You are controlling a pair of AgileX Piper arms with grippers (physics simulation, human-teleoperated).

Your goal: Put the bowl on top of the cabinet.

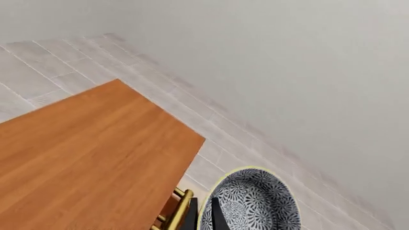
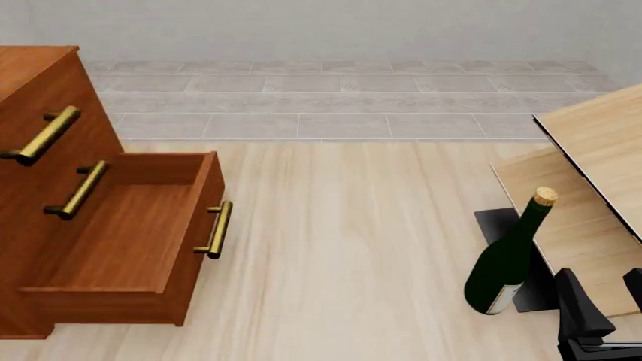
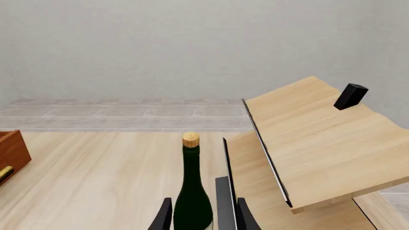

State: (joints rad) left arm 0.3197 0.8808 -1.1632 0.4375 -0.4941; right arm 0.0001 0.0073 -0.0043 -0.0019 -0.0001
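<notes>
Near right, right gripper [image 2: 602,308] idles w/ fingers apart by the wine bottle [image 2: 510,259]. Left gripper [image 1: 203,218] grasps the bowl [image 1: 252,201], held beside the cabinet [image 1: 83,158] top's edge. Carry step; next: shift over the top, lower, let go.

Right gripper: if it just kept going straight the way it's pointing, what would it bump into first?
Most likely the wine bottle, which stands upright directly ahead of the right gripper, between its open fingers. Depth is hard to judge.
</notes>
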